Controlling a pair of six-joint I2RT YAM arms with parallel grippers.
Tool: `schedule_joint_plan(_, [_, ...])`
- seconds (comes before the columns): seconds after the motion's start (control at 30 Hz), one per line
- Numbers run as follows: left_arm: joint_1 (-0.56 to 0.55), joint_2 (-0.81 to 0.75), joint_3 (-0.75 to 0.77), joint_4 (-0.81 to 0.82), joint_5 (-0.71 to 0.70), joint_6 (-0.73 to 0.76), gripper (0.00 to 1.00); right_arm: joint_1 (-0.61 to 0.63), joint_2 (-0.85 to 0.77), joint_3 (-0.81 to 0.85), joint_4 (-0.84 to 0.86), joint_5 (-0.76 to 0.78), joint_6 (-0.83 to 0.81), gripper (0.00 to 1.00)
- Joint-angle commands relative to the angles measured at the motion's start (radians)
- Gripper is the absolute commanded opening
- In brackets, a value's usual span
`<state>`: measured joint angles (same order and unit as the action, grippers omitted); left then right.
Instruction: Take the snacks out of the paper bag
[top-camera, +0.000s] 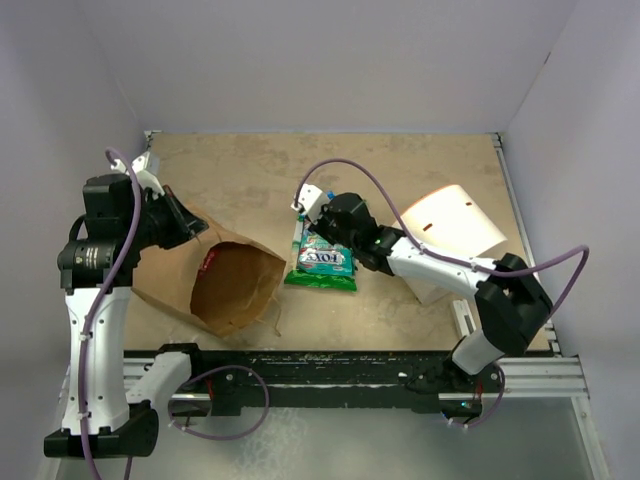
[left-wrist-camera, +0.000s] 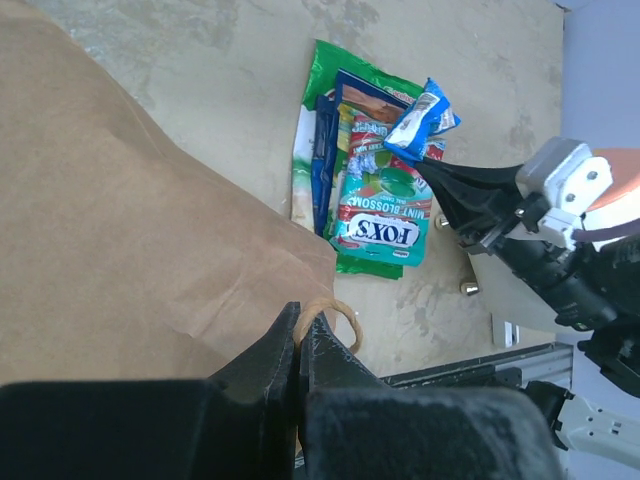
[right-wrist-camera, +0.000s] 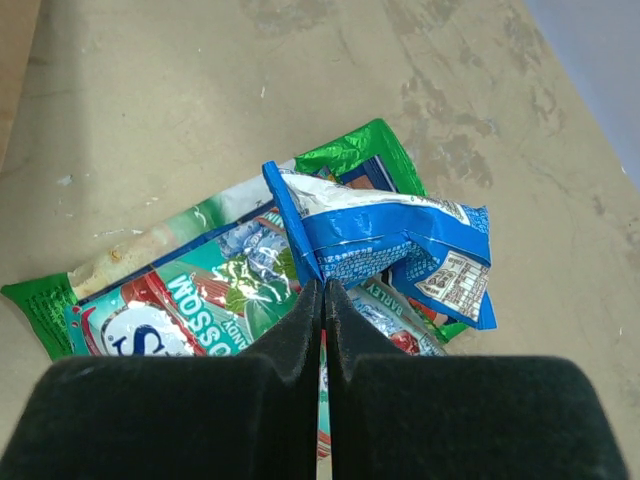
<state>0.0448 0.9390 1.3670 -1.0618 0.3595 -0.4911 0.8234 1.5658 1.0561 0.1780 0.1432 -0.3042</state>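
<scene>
The brown paper bag (top-camera: 215, 280) lies on its side, its mouth open toward the front. My left gripper (top-camera: 193, 228) is shut on its twisted paper handle (left-wrist-camera: 335, 312) at the bag's rim (left-wrist-camera: 120, 220). A pile of snacks (top-camera: 320, 262) lies on the table right of the bag, with a teal Fox's packet (left-wrist-camera: 378, 215) on top of green and dark blue ones. My right gripper (top-camera: 305, 218) is shut on the corner of a small blue packet (right-wrist-camera: 390, 240), held just over the far end of the pile (left-wrist-camera: 422, 118). Something red (top-camera: 208, 262) shows inside the bag's mouth.
A white cylindrical container (top-camera: 455, 240) lies on its side at the right, behind my right arm. A metal rail (top-camera: 380, 365) runs along the near table edge. Walls close the table at the back and on both sides.
</scene>
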Motion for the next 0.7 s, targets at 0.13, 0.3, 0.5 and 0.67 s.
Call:
schedule_joint_plan(0.13, [0.003,-0.027,-0.003,0.031,0.032,-0.026,0.00,-0.011,-0.009,-0.033,0.030,0.041,-0.043,0.00])
schedule_joint_plan(0.3, [0.003,-0.030,-0.003,0.026,0.029,-0.024,0.00,-0.012,-0.033,-0.076,0.008,0.038,-0.031,0.00])
schedule_joint_plan(0.5, [0.003,-0.020,0.008,0.033,0.033,-0.023,0.00,-0.012,-0.052,-0.087,-0.019,0.035,-0.009,0.00])
schedule_joint_plan(0.67, [0.003,-0.010,0.014,0.037,0.035,-0.023,0.00,-0.012,-0.104,-0.113,-0.031,0.017,-0.002,0.00])
